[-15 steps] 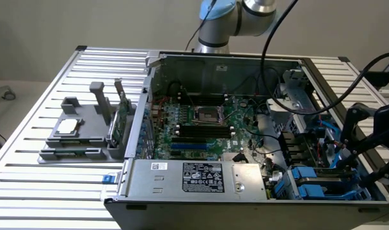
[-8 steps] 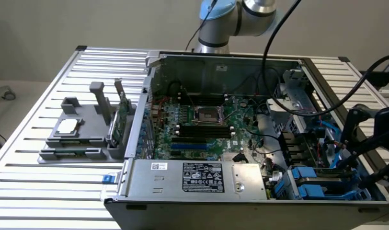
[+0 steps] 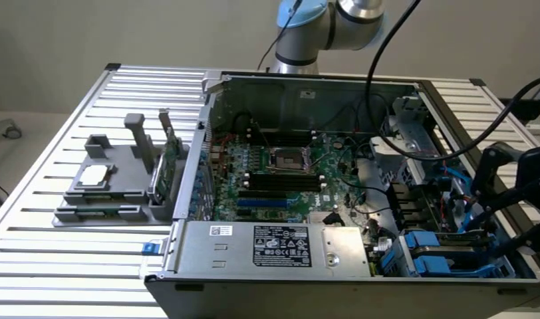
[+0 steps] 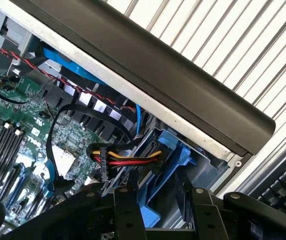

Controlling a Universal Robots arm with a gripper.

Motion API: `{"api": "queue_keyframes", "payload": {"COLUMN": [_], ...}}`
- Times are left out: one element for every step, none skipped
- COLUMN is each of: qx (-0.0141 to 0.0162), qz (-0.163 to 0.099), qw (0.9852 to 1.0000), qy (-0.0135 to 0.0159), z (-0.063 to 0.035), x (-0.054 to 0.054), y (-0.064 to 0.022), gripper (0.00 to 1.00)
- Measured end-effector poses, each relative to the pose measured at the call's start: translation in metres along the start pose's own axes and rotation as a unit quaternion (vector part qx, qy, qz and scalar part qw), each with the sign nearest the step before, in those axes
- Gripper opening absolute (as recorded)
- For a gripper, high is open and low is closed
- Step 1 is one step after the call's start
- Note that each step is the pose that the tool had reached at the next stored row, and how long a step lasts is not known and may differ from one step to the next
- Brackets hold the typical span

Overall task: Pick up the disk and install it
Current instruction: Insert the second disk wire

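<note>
Step in hand: installation, seating stage. The gripper (image 4: pixel 165 212) sits at the drive bay in the corner of the open dark metal computer case (image 3: pixel 341 287), on the exterior view's right. Its jaws stand wide and appear to clasp the flat disk in its bright blue plastic carrier (image 4: pixel 165 160), which is partly entered in the bay. The yellow, red and black cable bundle (image 4: pixel 128 159) lies just beside the disk. Judgement: the next move calls for a straight push clear of those cables.
</note>
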State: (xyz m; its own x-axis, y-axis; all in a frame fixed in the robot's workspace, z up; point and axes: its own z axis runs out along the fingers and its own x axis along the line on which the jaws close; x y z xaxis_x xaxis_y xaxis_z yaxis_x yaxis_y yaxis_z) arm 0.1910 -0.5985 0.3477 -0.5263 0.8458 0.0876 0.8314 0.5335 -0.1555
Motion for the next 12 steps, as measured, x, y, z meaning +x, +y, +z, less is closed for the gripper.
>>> {"api": "queue_keyframes", "payload": {"qx": [-0.0010, -0.0019, -0.0027, -0.0036, -0.0043, -0.0048, -0.0052, -0.0055, -0.0059, -0.0063, -0.0066, -0.0070], "qz": [0.004, 0.008, 0.011, 0.016, 0.020, 0.023, 0.027, 0.031, 0.035, 0.039, 0.043, 0.047], "qw": [1.0000, 1.0000, 0.9999, 0.9999, 0.9998, 0.9997, 0.9996, 0.9995, 0.9993, 0.9992, 0.9990, 0.9988], "qy": [0.0016, 0.0031, 0.0045, 0.0059, 0.0071, 0.0079, 0.0086, 0.0092, 0.0098, 0.0104, 0.0110, 0.0117], "z": [0.0004, 0.0009, 0.0014, 0.0020, 0.0027, 0.0036, 0.0047, 0.0058, 0.0070, 0.0082, 0.0093, 0.0104], "x": [-0.0001, -0.0002, -0.0003, -0.0004, -0.0006, -0.0009, -0.0013, -0.0017, -0.0023, -0.0028, -0.0033, -0.0037], "y": [0.0000, 0.0001, 0.0001, 0.0002, 0.0002, 0.0002, 0.0002, 0.0002, 0.0001, 0.0000, -0.0001, -0.0001], "gripper": [0.43, 0.43, 0.43, 0.43, 0.43, 0.43, 0.43, 0.43, 0.43, 0.43, 0.43, 0.43]}}
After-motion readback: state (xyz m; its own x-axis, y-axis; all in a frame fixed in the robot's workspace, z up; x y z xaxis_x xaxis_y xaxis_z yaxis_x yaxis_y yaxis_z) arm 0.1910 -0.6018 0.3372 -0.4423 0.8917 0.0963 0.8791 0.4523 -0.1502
